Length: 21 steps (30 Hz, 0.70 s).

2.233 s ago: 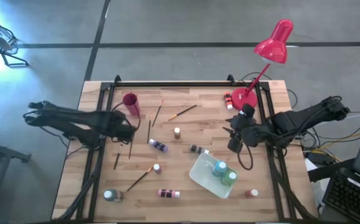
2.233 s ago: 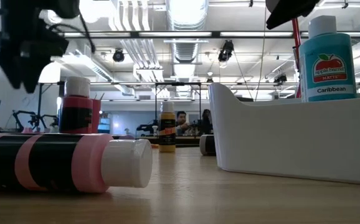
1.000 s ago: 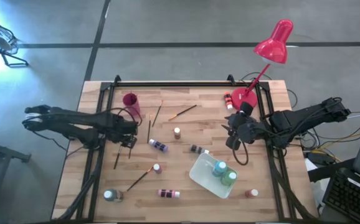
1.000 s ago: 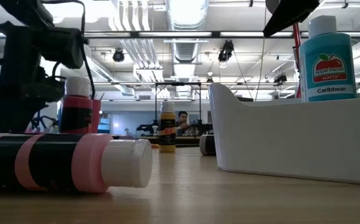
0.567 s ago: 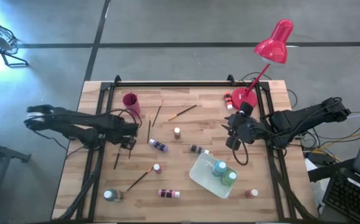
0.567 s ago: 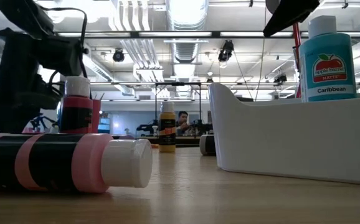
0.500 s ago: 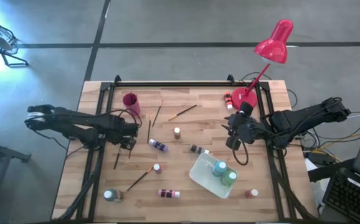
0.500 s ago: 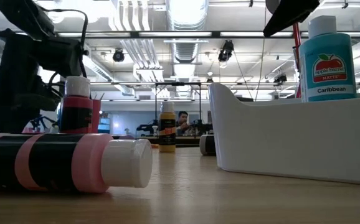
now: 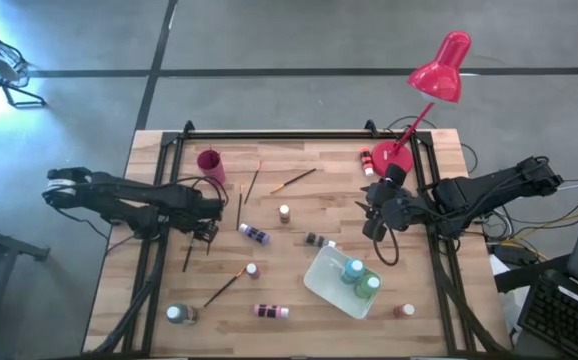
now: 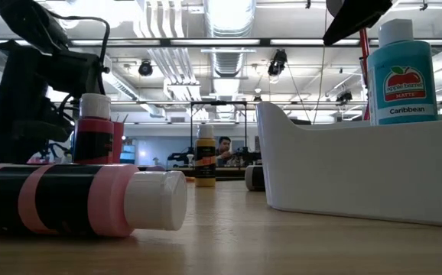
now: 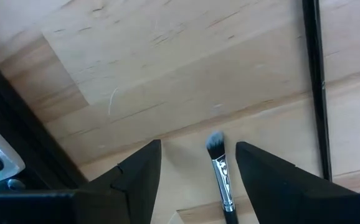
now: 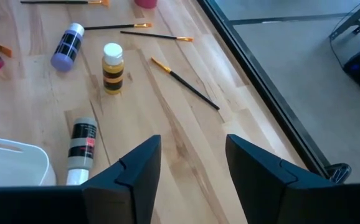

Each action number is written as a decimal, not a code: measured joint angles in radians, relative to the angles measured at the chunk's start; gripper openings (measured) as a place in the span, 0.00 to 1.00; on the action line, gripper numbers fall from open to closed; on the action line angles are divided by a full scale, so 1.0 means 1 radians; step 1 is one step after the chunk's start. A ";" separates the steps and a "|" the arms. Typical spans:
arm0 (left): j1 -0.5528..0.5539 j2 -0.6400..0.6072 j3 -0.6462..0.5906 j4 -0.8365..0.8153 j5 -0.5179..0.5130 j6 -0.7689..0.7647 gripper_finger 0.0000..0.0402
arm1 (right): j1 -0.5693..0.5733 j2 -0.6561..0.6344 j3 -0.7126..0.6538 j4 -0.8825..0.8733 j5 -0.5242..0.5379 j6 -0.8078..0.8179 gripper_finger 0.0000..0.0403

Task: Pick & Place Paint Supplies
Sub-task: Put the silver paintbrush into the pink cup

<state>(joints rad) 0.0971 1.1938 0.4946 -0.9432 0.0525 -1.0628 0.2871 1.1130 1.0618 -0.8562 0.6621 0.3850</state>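
My left gripper hangs low over the table's left part, pointing down, open. Its fingers stand on either side of the pale bristle end of a thin dark paintbrush that lies flat on the wood, without touching it. Another brush lies just to the right. My right gripper waits open, raised above the table's right part, holding nothing. Small white-capped paint bottles lie scattered: a purple one, a yellow-brown upright one, a pink-and-black one on its side.
A white tray near the front right holds a teal bottle and a green bottle. A red cup stands at the far left, a red desk lamp at the far right. More brushes lie at the back.
My left gripper has sunk a long way toward the table, over the paintbrush, still open and pointing down. The brush and bottles lie where they were.
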 joint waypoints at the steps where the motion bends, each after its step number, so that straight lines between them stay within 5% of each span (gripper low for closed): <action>1: 0.000 0.000 0.000 0.002 0.000 0.000 0.54 | 0.000 0.000 0.000 0.000 0.000 0.000 0.43; 12: 0.001 0.000 -0.004 0.047 0.011 -0.016 0.53 | 0.000 0.000 0.000 0.000 0.000 -0.004 0.33; 21: 0.001 0.000 -0.004 0.070 0.027 -0.020 0.38 | 0.000 0.000 0.000 0.000 0.000 -0.003 0.28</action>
<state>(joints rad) 0.0982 1.1942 0.4908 -0.8728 0.0796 -1.0832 0.2871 1.1130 1.0618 -0.8566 0.6622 0.3824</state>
